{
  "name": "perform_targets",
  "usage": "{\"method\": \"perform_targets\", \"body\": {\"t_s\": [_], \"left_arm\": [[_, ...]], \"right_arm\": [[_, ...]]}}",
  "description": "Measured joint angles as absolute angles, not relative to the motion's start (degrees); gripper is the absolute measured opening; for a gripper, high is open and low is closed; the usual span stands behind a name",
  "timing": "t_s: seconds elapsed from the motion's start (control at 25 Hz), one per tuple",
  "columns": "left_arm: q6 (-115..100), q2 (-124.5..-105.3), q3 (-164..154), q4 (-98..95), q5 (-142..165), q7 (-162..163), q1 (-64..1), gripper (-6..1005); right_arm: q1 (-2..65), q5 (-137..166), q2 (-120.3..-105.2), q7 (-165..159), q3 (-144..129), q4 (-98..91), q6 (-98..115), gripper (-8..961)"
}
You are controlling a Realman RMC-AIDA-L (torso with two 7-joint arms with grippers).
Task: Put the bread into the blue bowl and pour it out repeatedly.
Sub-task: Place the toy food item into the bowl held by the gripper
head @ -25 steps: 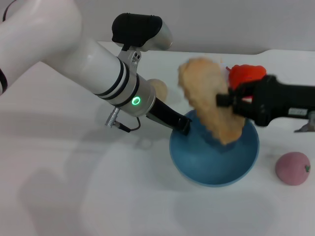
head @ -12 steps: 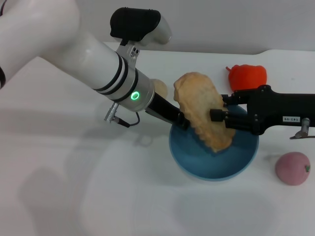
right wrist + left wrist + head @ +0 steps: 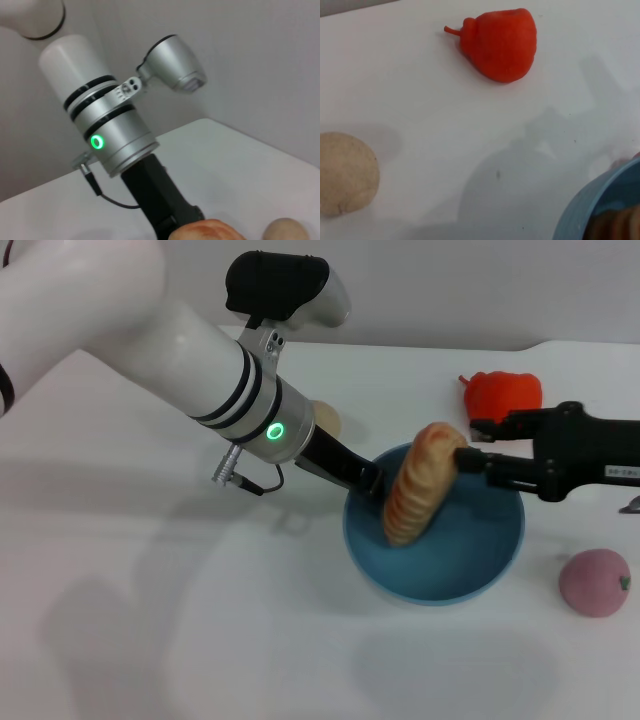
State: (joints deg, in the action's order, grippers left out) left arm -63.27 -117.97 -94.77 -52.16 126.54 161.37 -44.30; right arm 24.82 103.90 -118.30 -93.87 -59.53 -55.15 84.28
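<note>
The bread (image 3: 418, 485) stands on end inside the blue bowl (image 3: 445, 575), ribbed orange-brown side facing me, its top end by the fingertips of my right gripper (image 3: 474, 445). That gripper reaches in over the bowl's far right rim, and its jaws stand apart. My left gripper (image 3: 368, 483) is shut on the bowl's left rim. The left wrist view shows the bowl's rim (image 3: 592, 200) with a bit of bread (image 3: 615, 227) inside. The right wrist view shows the bread's top (image 3: 205, 231) and my left arm (image 3: 115, 145).
A red toy pepper (image 3: 503, 395) lies behind the bowl and shows in the left wrist view (image 3: 502, 42). A small beige ball (image 3: 325, 420) sits behind my left wrist. A pink round fruit (image 3: 594, 582) lies right of the bowl. The white table (image 3: 200, 640) extends in front.
The right gripper carried the bread down from above the bowl. The bread has turned from flat pale side to ribbed side and dropped into the bowl. The right jaws have opened.
</note>
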Motion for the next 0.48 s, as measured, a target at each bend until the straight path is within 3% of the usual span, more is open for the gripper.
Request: {"method": "perform_targets", "body": {"t_s": [0.48], "left_arm": [[-60.3,-118.49,-98.4,-46.4,126.4,161.6,-47.3,22]], "right_arm": [[18.1,96.9,-118.59,-93.4,-45.9,-57.4,84.6,454]]}}
